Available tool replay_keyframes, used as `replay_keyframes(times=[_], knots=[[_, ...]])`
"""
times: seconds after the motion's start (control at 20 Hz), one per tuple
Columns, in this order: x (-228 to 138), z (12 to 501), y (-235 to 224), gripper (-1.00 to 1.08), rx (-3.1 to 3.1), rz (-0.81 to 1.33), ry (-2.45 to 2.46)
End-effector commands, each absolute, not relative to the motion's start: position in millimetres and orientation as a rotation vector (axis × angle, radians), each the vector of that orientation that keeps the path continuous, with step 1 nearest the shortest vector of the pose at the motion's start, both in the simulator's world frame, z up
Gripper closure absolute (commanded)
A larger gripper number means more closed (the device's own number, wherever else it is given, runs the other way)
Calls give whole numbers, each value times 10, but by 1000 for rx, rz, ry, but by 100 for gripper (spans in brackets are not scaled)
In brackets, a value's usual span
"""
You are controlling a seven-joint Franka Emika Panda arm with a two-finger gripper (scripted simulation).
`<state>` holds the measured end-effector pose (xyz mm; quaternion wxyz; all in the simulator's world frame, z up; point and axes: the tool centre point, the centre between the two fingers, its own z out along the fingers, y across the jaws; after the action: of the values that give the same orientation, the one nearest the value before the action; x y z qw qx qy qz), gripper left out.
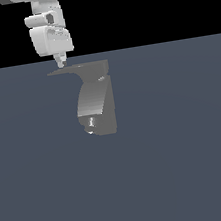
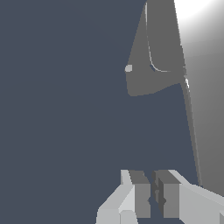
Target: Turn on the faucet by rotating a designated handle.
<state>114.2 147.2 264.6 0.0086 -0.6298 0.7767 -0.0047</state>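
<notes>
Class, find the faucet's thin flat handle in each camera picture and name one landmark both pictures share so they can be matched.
Exterior view: the handle is the thin blade atop the faucet, pointing toward the exterior view's left, its tip just under the gripper.
Wrist view: which grey surface is the handle cannot be told; the faucet shows beyond the gripper.
Shared landmark: the faucet's curved grey body.

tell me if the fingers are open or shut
Shut: in the wrist view the fingers sit side by side with only a thin dark seam between them, holding nothing, above the handle.
</notes>
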Motion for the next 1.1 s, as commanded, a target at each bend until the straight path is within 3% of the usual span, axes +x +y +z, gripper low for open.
replay_keyframes(times=[0.0, 1.05], knots=[[1091, 2641, 1484, 108, -1968, -14, 2427], [512, 2547, 1589, 108, -1966, -6, 2442]])
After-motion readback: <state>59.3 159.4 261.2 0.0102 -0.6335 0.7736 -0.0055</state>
